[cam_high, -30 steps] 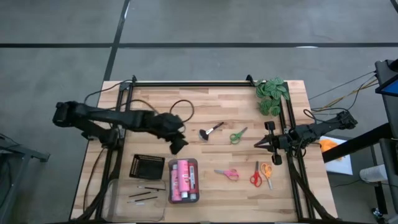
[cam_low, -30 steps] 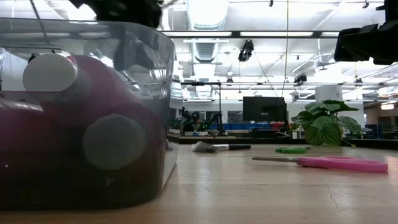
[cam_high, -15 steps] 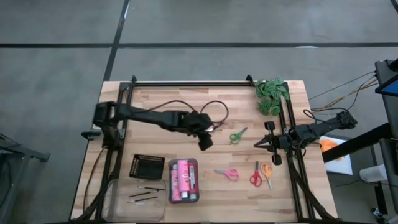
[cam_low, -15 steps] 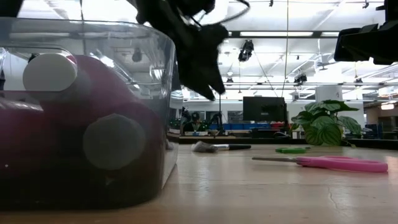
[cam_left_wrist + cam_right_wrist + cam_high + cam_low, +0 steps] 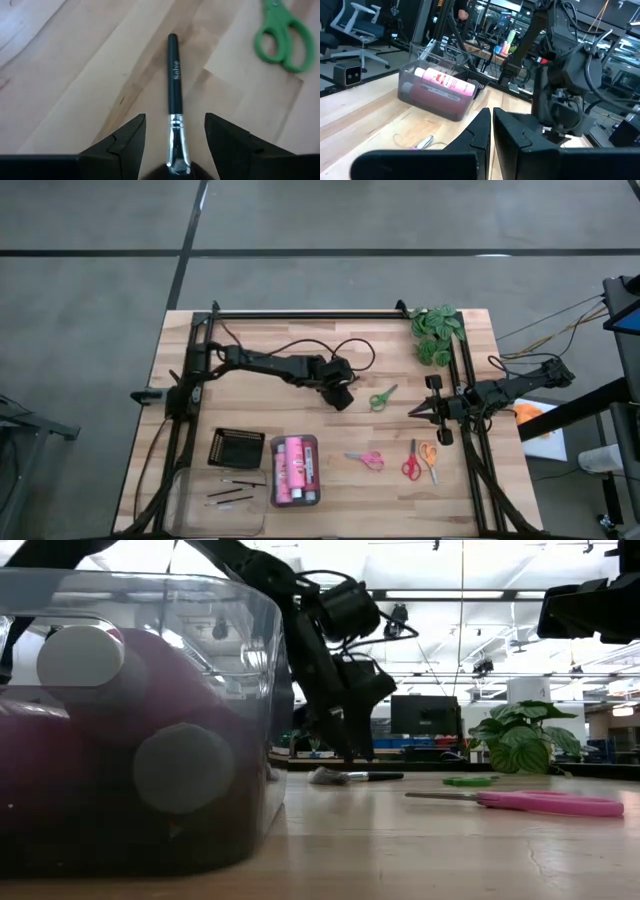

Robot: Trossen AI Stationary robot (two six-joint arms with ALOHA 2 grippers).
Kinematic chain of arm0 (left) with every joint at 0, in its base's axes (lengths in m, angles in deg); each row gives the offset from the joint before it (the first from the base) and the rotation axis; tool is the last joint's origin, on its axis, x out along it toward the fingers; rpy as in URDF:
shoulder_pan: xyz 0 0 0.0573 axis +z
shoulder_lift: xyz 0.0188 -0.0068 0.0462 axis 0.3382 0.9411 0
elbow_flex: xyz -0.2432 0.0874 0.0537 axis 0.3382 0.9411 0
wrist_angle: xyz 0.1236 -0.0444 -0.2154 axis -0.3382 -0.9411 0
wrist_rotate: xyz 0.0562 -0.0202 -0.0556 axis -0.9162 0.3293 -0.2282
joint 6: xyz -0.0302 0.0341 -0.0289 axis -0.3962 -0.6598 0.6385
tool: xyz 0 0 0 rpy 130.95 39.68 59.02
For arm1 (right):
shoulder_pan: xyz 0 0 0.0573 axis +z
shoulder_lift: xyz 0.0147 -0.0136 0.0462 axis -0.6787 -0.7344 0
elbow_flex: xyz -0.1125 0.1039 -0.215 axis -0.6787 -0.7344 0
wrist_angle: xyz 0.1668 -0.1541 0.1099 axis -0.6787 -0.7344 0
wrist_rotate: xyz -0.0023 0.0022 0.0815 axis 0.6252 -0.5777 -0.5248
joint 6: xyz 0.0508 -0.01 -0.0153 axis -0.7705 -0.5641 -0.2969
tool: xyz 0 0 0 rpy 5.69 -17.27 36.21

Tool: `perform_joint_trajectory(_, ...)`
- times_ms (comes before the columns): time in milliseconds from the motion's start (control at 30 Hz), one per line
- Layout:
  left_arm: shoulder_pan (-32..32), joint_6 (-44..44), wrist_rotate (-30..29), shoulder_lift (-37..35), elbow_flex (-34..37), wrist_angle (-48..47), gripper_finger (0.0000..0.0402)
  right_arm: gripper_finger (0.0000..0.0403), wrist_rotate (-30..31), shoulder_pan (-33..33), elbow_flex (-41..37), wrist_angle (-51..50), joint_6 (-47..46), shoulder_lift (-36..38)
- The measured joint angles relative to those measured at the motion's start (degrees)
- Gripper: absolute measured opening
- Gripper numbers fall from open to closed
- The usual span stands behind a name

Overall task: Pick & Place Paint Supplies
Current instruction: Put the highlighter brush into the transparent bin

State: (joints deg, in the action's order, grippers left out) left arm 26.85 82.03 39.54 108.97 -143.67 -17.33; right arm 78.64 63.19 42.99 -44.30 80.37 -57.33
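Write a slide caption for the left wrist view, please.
Open jaws of the left gripper straddle a black-handled brush; green scissors lie nearby.

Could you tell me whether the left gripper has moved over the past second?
Yes. The left gripper has swung toward the green scissors, now open over the fluffy brush.

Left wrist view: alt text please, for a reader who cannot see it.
The left gripper hangs open over a black-handled brush lying on the wooden table, one finger on each side of its silver ferrule. Green-handled scissors lie farther off.

High view looks straight down; low view skims the table [image 5: 420, 840]; both share green scissors [image 5: 381, 397]
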Motion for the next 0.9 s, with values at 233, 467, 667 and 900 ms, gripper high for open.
perform_joint_trajectory(233,0.3,0.0,0.0,2.2,0.0,2.5,0.0204,0.0015,0.0,0.0,0.0,0.0,0.0,0.0)
perform_joint_trajectory(467,0.3,0.0,0.0,4.0,0.0,4.1,0.0204,0.0015,0.0,0.0,0.0,0.0,0.0,0.0)
perform_joint_trajectory(667,0.4,0.2,-0.1,4.8,0.0,4.4,0.0204,0.0015,0.0,0.0,0.0,0.0,0.0,0.0)
perform_joint_trajectory(900,0.5,2.6,0.4,4.8,0.0,4.3,0.0175,0.0015,0.0,0.0,0.0,0.0,0.0,0.0)
